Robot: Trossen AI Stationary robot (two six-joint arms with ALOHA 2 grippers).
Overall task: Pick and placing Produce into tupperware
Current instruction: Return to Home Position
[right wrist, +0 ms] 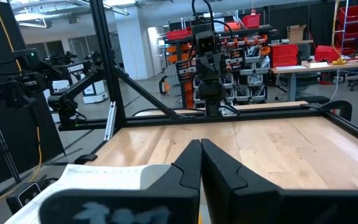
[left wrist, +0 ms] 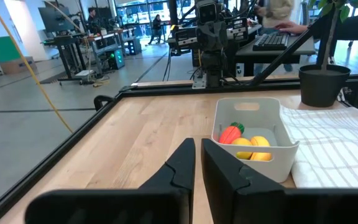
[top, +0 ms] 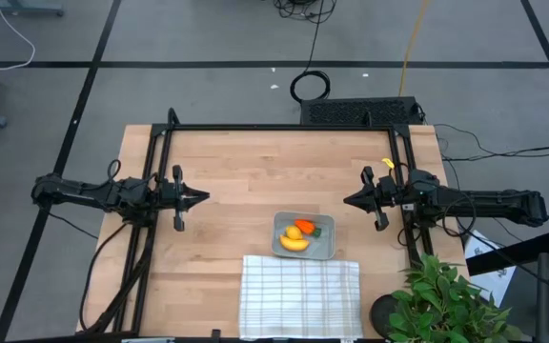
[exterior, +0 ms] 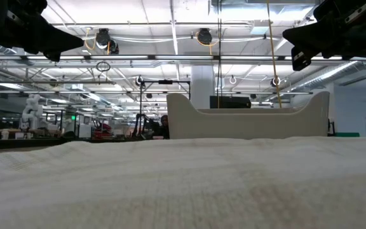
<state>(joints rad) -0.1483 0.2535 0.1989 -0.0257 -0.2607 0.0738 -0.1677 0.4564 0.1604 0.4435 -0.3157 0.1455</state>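
The grey tupperware (top: 304, 236) sits on the table near its middle, touching the far edge of the white checked cloth (top: 300, 295). Inside it lie the orange carrot (top: 306, 227), the yellow banana (top: 295, 244) and the round lemon (top: 294, 232). In the left wrist view the tupperware (left wrist: 253, 151) shows with carrot (left wrist: 230, 134), lemon (left wrist: 243, 144) and banana (left wrist: 261, 148) in it. My left gripper (top: 204, 197) is shut and hangs above the table's left part. My right gripper (top: 347, 200) is shut above the table's right part. Both are well apart from the tupperware.
A potted plant (top: 446, 303) stands at the table's near right corner. A black frame (top: 284, 127) runs around the table's far edge and sides. Bare wood (top: 255, 171) lies between the two grippers. In the low view the cloth (exterior: 183, 184) fills the foreground before the tupperware (exterior: 246, 114).
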